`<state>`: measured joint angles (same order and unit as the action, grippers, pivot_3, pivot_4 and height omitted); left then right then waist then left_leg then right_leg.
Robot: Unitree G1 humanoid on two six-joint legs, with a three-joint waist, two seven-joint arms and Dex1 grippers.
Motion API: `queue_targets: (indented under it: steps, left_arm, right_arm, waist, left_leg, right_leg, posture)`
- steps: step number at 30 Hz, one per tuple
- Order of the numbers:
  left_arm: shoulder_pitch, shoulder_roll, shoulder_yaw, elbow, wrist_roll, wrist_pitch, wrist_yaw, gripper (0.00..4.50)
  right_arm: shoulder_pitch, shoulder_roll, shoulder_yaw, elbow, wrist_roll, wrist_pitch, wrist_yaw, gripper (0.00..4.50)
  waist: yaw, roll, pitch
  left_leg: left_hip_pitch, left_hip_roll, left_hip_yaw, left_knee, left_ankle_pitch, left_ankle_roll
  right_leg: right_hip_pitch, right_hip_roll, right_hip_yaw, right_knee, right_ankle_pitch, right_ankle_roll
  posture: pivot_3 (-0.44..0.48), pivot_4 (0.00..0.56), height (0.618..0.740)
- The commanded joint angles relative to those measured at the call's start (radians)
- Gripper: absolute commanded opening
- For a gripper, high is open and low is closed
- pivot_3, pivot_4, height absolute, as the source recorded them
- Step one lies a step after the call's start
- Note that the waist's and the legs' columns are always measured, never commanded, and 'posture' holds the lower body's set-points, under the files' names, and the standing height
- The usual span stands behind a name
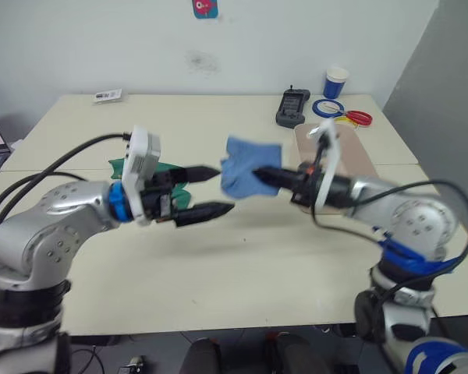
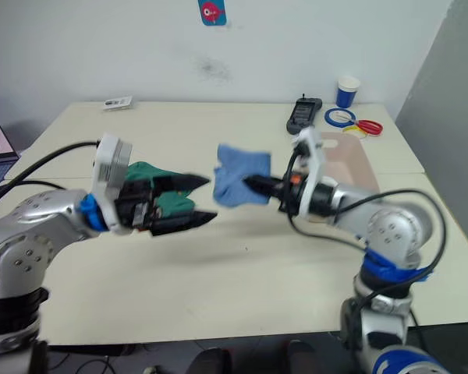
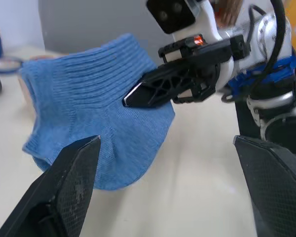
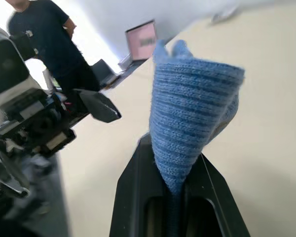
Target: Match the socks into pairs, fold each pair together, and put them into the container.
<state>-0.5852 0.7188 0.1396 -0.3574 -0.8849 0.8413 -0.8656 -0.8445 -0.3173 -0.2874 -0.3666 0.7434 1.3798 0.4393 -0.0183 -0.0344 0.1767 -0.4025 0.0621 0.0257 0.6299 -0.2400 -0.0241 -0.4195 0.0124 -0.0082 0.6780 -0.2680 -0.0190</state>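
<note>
Ribbed blue knit sock point(image 1: 242, 167), soft and bunched, pinched between right gripper point(image 4: 175, 185) fingers, above table point(image 1: 242, 265). Left gripper point(image 1: 214, 191) spread wide, empty, alongside.

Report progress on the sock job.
Done: nothing I can confirm; the container sits mostly behind the right arm. In hand: the right gripper is shut on the light blue sock, with the left gripper open beside it. Left: the dark green sock lies unfolded.

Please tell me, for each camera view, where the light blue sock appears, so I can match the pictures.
Left eye: light blue sock at centre, held above the table.
Right eye: centre.
Left wrist: left half.
Right wrist: centre.
Shared landmark: the right gripper clamping it.
</note>
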Motion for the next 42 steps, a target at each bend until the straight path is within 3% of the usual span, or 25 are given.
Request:
queue_targets:
  steps: [1, 5, 7, 13, 22, 29, 35, 42]
  left_arm:
    - [-0.083, -0.078, -0.044, 0.072, 0.09, -0.058, 0.1, 4.48]
    - [-0.158, -0.193, -0.115, 0.15, 0.189, -0.138, 0.148, 4.48]
    - [-0.167, -0.239, -0.139, 0.158, 0.218, -0.16, 0.162, 4.48]
    - [-0.139, -0.335, -0.204, 0.129, 0.292, -0.213, 0.197, 4.48]
    - [-0.141, -0.359, -0.199, 0.115, 0.299, -0.202, 0.213, 4.48]
    - [-0.141, -0.324, -0.183, 0.142, 0.322, -0.23, 0.192, 4.5]
    - [-0.151, -0.309, -0.189, 0.18, 0.333, -0.25, 0.148, 4.5]
    - [-0.147, -0.313, -0.191, 0.192, 0.337, -0.257, 0.128, 4.5]
  right_arm:
    - [-0.016, -0.218, 0.114, 0.081, -0.181, -0.273, 0.093, 0.0]
    - [-0.017, -0.472, 0.396, 0.349, -0.568, -0.785, 0.199, 0.0]
    - [-0.039, -0.532, 0.501, 0.497, -0.715, -1.002, 0.224, 0.0]
    - [-0.143, -0.522, 0.699, 0.898, -1.016, -1.483, 0.231, 0.0]
    - [-0.231, -0.427, 0.754, 1.108, -1.11, -1.696, 0.384, 0.0]
    - [-0.236, -0.447, 0.711, 1.091, -1.069, -1.696, 0.588, 2.35]
    - [-0.335, -0.462, 0.671, 1.095, -1.025, -1.638, 0.747, 4.47]
    - [-0.423, -0.447, 0.593, 1.066, -0.927, -1.453, 0.906, 4.47]
  waist:
    - [0.001, 0.0, 0.0]
    - [-0.007, -0.001, 0.0]
    - [-0.014, -0.001, 0.0]
    - [-0.022, -0.001, 0.001]
    - [-0.013, -0.001, 0.001]
    - [-0.01, -0.001, 0.001]
    - [-0.013, 0.001, 0.002]
    - [-0.012, 0.001, 0.002]
  left_leg:
    - [0.0, 0.0, 0.001, 0.0, 0.0, 0.0]
    - [0.0, 0.0, 0.003, 0.0, 0.0, 0.0]
    - [0.0, 0.0, 0.004, -0.001, 0.0, 0.0]
    - [0.004, 0.001, 0.008, -0.001, 0.002, -0.003]
    - [0.005, 0.001, 0.009, 0.0, 0.003, -0.005]
    - [0.004, 0.0, 0.009, 0.0, 0.003, -0.006]
    - [0.005, 0.0, 0.009, 0.001, 0.003, -0.006]
    - [0.005, 0.001, 0.009, 0.001, 0.003, -0.006]
  right_leg:
    - [0.001, 0.0, 0.001, -0.001, 0.0, 0.0]
    - [0.0, 0.001, 0.004, -0.003, 0.0, 0.001]
    - [0.0, 0.001, 0.006, -0.004, 0.0, 0.001]
    - [-0.003, 0.001, 0.017, 0.0, 0.0, 0.001]
    - [-0.002, 0.001, 0.018, 0.002, 0.0, 0.002]
    - [-0.002, 0.0, 0.018, 0.002, 0.003, -0.002]
    - [-0.002, 0.0, 0.019, 0.003, 0.004, -0.002]
    - [-0.002, 0.0, 0.018, 0.003, 0.004, -0.002]
  posture:
    - [0.0, 0.15, 0.74]
    - [0.0, 0.15, 0.74]
    - [0.0, 0.15, 0.74]
    - [0.0, 0.15, 0.74]
    - [0.0, 0.15, 0.74]
    - [0.0, 0.15, 0.74]
    - [0.0, 0.15, 0.74]
    - [0.0, 0.15, 0.74]
